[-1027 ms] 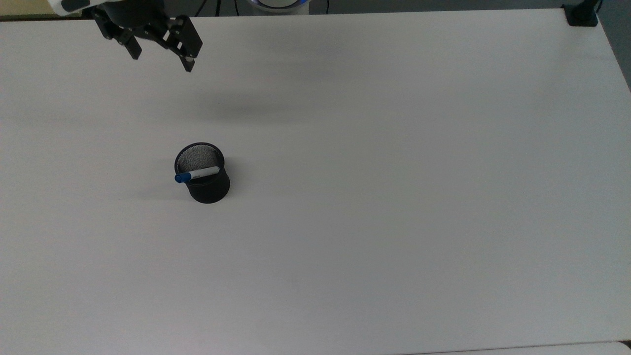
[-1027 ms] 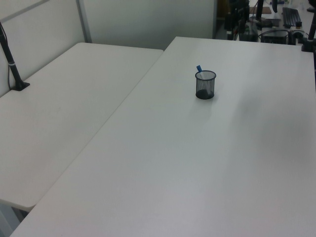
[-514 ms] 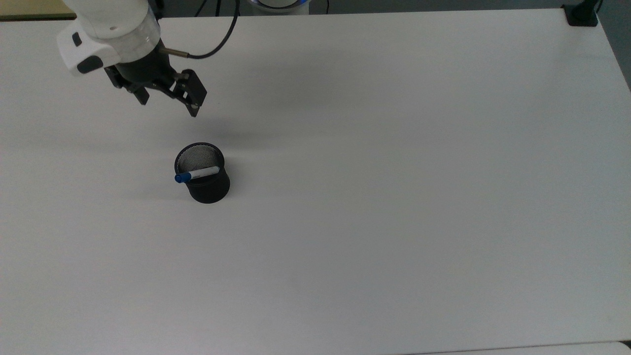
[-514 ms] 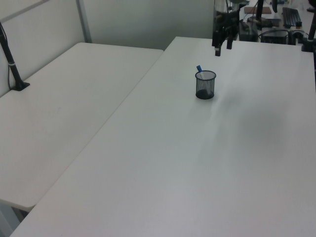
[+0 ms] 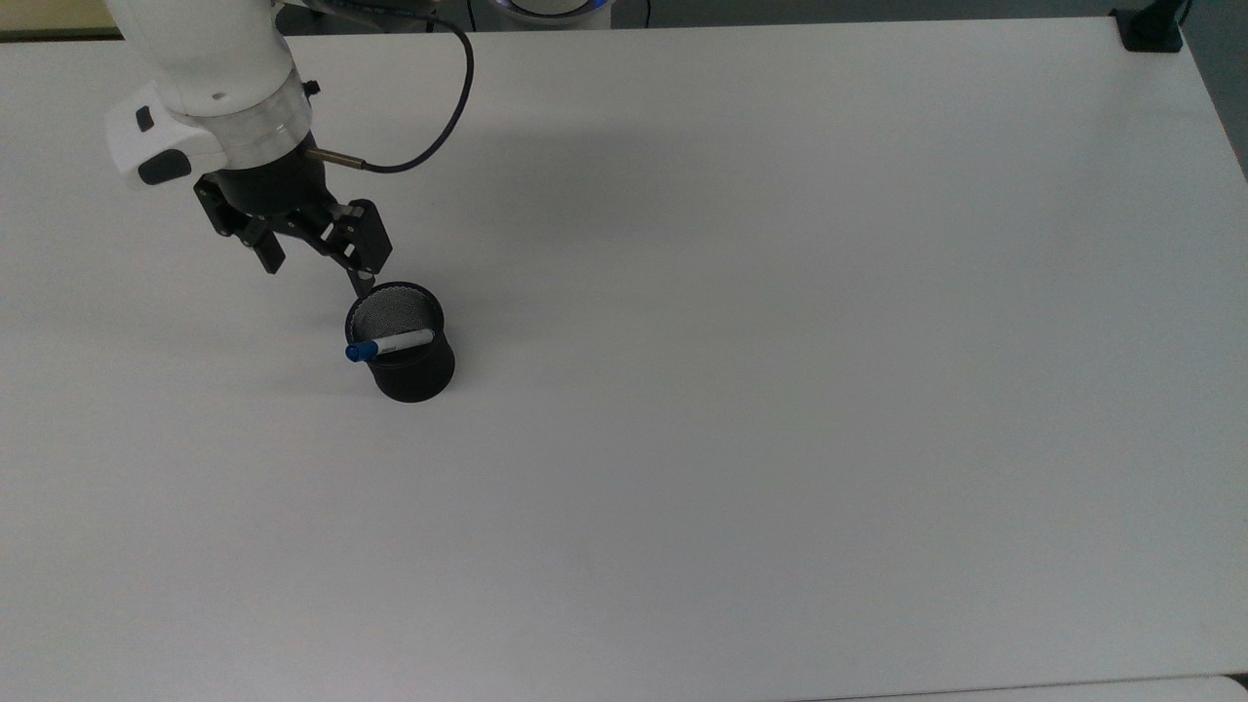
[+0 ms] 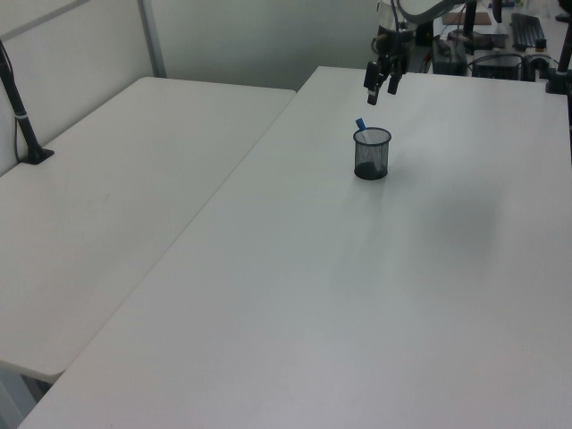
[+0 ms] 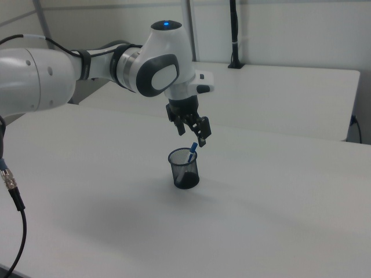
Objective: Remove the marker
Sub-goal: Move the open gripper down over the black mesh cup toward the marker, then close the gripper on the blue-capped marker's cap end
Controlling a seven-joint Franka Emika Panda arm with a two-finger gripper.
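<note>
A black mesh cup (image 5: 417, 373) stands on the white table (image 5: 780, 390), in the top view's left half. The marker (image 5: 392, 344), white-barrelled with a blue cap, leans inside the cup with its cap poking over the rim. In the left view the blue cap (image 6: 360, 124) sticks up from the cup (image 6: 372, 155). My gripper (image 5: 317, 273) hangs open and empty just above the cup's rim, offset to the top view's upper left. The right view has the gripper (image 7: 192, 137) directly over the marker's cap (image 7: 192, 149) and the cup (image 7: 184, 171).
A second white table (image 6: 107, 197) adjoins on the left view's left, with a black clamped post (image 6: 22, 116). A black clamp (image 5: 1150, 29) sits at the top view's upper right corner. A dark cable (image 5: 444, 127) loops behind my wrist.
My gripper has travelled down the top view from the table's far edge to just above the cup, staying open. The cup and marker have not moved.
</note>
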